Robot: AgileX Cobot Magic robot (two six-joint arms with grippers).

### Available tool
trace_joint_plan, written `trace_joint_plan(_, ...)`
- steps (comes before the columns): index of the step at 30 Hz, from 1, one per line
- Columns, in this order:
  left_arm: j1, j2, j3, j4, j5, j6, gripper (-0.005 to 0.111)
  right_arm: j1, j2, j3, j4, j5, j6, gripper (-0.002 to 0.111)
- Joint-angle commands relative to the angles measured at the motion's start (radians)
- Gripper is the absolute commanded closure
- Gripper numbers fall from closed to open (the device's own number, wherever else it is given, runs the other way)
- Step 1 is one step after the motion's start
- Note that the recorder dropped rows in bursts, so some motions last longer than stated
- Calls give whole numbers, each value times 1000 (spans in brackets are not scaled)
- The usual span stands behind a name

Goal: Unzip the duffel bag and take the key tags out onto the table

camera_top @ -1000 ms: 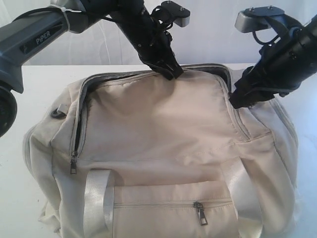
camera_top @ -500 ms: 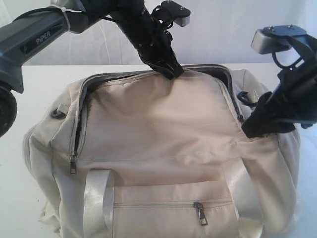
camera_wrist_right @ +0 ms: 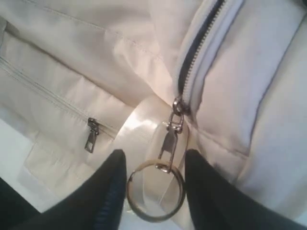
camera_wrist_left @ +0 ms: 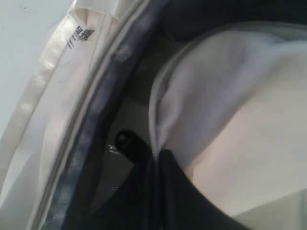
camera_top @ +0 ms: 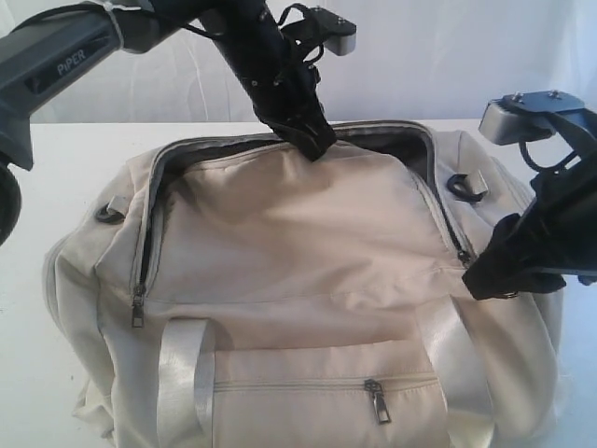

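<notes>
A big cream duffel bag (camera_top: 298,252) is seen filling most of the exterior view. It is set on the white table (camera_top: 75,159). Nearest, at the bottom middle, a front pocket is zipped shut, and a small metal pull (camera_top: 376,401) is hung from it. Two shiny handle straps (camera_top: 180,383) are seen, one at each side of the pocket.

The right gripper (camera_top: 490,278) is held low at the right middle, by the end of the open main zipper. In the right wrist view its two black fingers (camera_wrist_right: 111,191) are set apart, one on each side of the metal ring (camera_wrist_right: 156,214) of a second pull (camera_wrist_right: 170,139). Whether the ring is squeezed cannot be told. A third pull (camera_top: 138,308) is seen at the left middle.

Two black D-rings (camera_top: 109,213) are counted, one at each end. Farther back, the top flap (camera_top: 298,215) is unzipped, and dark grey lining (camera_top: 378,140) is shown in the gap. The left gripper (camera_top: 315,145) is reached down from the upper left, with its jaws shut tight on the flap's far edge. Two arms are counted.
</notes>
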Motion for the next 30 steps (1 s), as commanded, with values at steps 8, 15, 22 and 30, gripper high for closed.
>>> trace_joint_plan(8, -7, -90, 65, -208, 92, 47, 107, -1, -80, -116, -18, -31, 55, 46)
trace_joint_plan(15, -15, -248, 278, -197, 92, 41, 107, -4, -194, -162, -35, -24, 116, 46)
trace_joint_plan(22, -54, -521, 654, -345, 92, 102, 107, -4, -280, -162, -35, -8, 168, 46)
trace_joint_plan(30, -260, -745, 1024, -357, 92, 38, 107, -4, -320, -160, 11, 92, 194, 46)
